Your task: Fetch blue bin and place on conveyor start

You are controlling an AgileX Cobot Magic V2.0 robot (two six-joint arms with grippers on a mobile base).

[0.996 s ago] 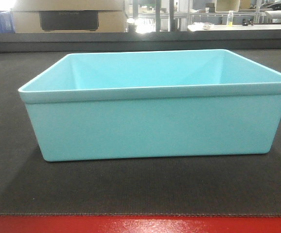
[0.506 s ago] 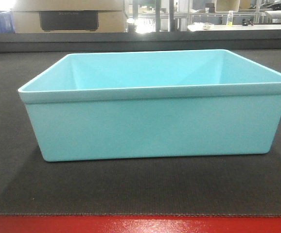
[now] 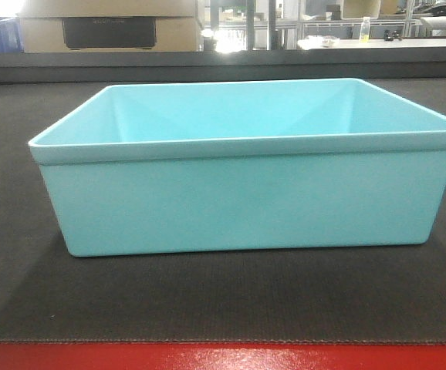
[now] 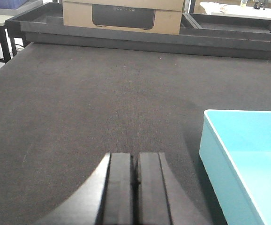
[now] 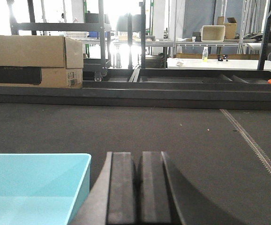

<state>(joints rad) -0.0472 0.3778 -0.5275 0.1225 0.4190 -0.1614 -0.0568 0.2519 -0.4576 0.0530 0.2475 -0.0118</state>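
The light turquoise smooth plastic bin (image 3: 242,200) sits on the dark grey woven belt (image 3: 223,304); the left gripper (image 4: 134,176) and right gripper (image 5: 139,178), pads pressed together and empty, flank it, and a careless retreat could nudge it.

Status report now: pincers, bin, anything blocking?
Left pincer shut, empty. Right pincer shut, empty. Blue bin upright on belt, untouched. Nothing blocking.

Blue bin (image 3: 246,202) upright on dark conveyor start (image 3: 207,297), red strip (image 3: 223,356) in front
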